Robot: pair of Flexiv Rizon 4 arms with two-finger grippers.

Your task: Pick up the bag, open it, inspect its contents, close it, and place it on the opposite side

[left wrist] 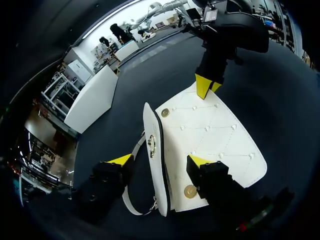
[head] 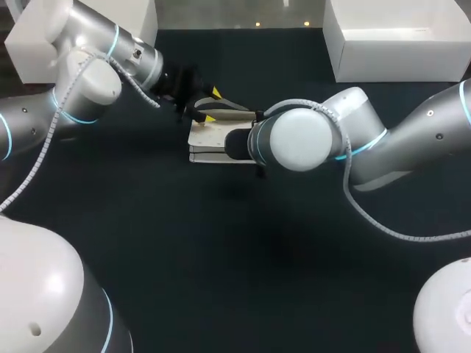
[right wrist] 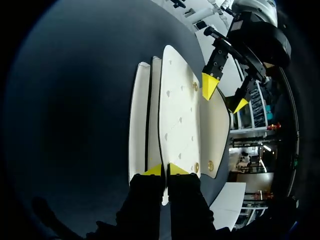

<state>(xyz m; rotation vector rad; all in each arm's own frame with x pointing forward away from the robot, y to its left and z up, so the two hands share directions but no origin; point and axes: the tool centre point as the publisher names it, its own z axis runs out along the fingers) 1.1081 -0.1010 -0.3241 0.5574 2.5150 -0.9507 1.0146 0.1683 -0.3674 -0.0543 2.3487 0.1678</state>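
Bag: white quilted flap bag lying flat on the dark table.
Right gripper: my fingers are pinched together on the bag's flap edge.
Left gripper: my fingers are spread wide, straddling the bag's clasp side.

My counter is dark and matte. The white bag lies on it in the frame's upper middle; a white box sits at the upper right.

Head view high behind, looking down on the table, wrist views close over the bag, from opposite ends.
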